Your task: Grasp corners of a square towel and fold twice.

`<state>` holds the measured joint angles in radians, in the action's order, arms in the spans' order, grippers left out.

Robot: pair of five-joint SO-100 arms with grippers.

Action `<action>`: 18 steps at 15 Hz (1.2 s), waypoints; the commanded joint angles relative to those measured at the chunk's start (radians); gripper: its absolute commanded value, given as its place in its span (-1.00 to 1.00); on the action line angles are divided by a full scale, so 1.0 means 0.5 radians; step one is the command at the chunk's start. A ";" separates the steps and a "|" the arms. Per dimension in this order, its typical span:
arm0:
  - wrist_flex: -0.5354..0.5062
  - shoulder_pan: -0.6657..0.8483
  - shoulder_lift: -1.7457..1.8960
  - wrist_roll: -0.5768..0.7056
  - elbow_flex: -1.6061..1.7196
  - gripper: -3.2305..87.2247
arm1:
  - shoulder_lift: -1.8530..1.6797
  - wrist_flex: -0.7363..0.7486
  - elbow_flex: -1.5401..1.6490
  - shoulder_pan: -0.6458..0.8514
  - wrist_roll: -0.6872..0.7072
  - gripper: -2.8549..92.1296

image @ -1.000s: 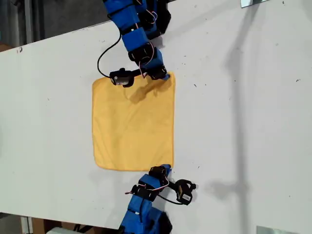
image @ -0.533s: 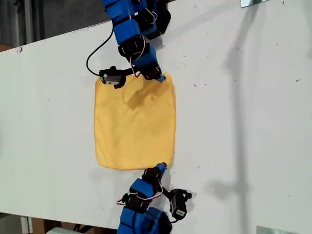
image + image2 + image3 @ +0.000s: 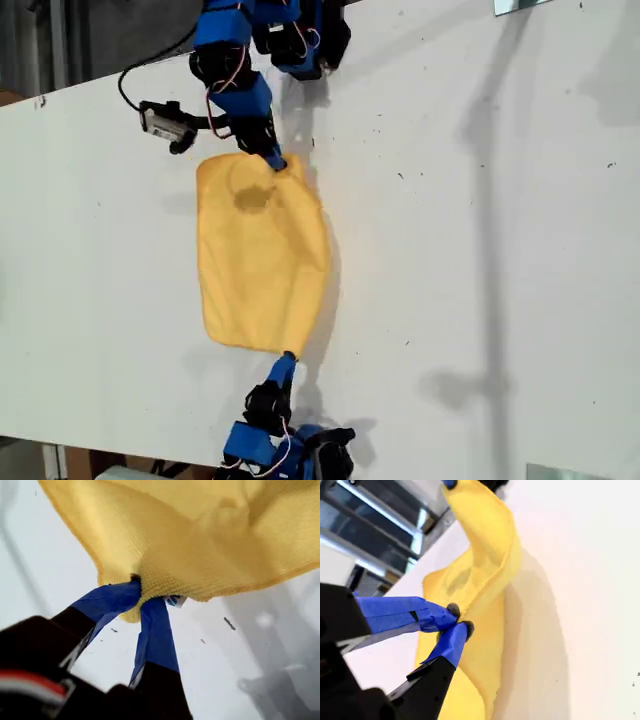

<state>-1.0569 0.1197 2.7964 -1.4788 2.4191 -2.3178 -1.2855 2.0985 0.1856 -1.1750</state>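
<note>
The yellow-orange towel (image 3: 260, 260) lies on the white table (image 3: 480, 250), its edge on the exterior view's right lifted and sagging between two held corners. My first gripper (image 3: 275, 160) is at the far end, shut on a corner (image 3: 155, 582) next to the small white tag (image 3: 175, 600). My second gripper (image 3: 287, 358) is at the near end, shut on the other corner (image 3: 465, 600). In the second wrist view the cloth (image 3: 485, 555) hangs in a fold toward my first gripper (image 3: 449, 483). The corners on the exterior view's left rest flat.
Both blue arm bases stand at the table's far edge (image 3: 290, 30) and near edge (image 3: 290, 455). Long shadows fall on the exterior view's right (image 3: 490, 200). Metal pieces sit at the far right corner (image 3: 520, 5) and the near right corner (image 3: 560, 472) in the exterior view.
Both grippers moved toward the exterior view's left and lifted, carrying the towel's right edge with them. The cloth went from flat and square to narrower and bulging.
</note>
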 commanded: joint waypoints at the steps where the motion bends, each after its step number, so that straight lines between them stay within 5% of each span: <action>1: -0.221 0.337 0.371 -0.025 0.089 -0.94 | -0.061 0.012 -0.049 0.301 0.110 -0.94; 3: -0.353 0.687 0.537 0.037 0.199 -0.94 | -0.080 0.025 0.003 0.571 0.184 -0.94; 12: 0.071 1.264 -1.083 0.853 -0.672 -0.94 | 0.322 0.500 0.052 1.224 0.580 -0.94; 18: -0.015 1.632 -2.071 1.200 -1.546 -0.94 | 1.095 0.469 -0.681 1.534 0.884 -0.94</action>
<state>-1.0523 0.8974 1.8300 -0.8974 1.7641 -1.8484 -1.0446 1.9037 0.9219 -0.7624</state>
